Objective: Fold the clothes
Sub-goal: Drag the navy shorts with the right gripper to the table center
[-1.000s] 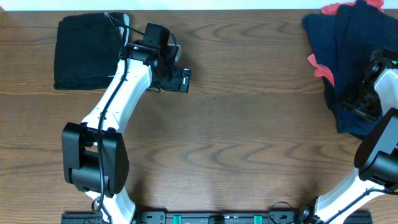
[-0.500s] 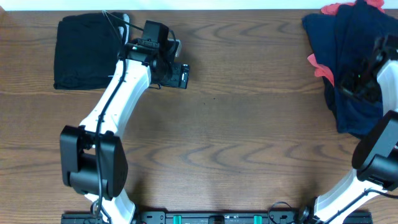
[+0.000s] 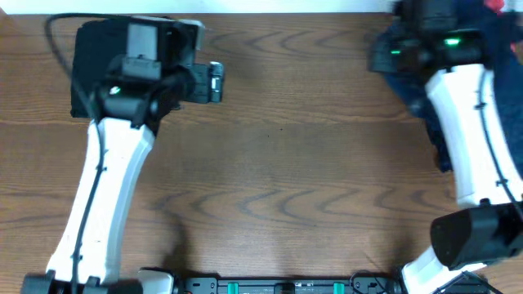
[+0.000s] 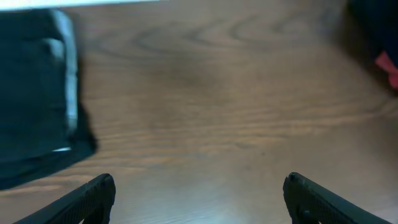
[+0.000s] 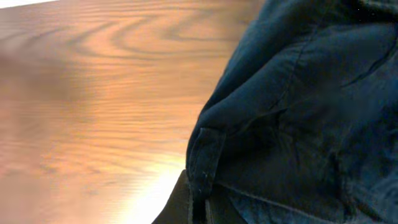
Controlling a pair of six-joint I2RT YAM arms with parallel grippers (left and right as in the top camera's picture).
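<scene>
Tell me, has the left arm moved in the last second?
Yes. The left arm swung left, its wrist now over the folded black garment it earlier stood beside.

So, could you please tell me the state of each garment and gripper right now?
black garment: folded, flat on table.
navy pile: unfolded, crumpled heap.
coral-red piece: mostly hidden, state unclear.
left gripper: open, empty.
right gripper: at navy pile's edge, blurred; shut.

No text or label can be read; views seem blurred.
</scene>
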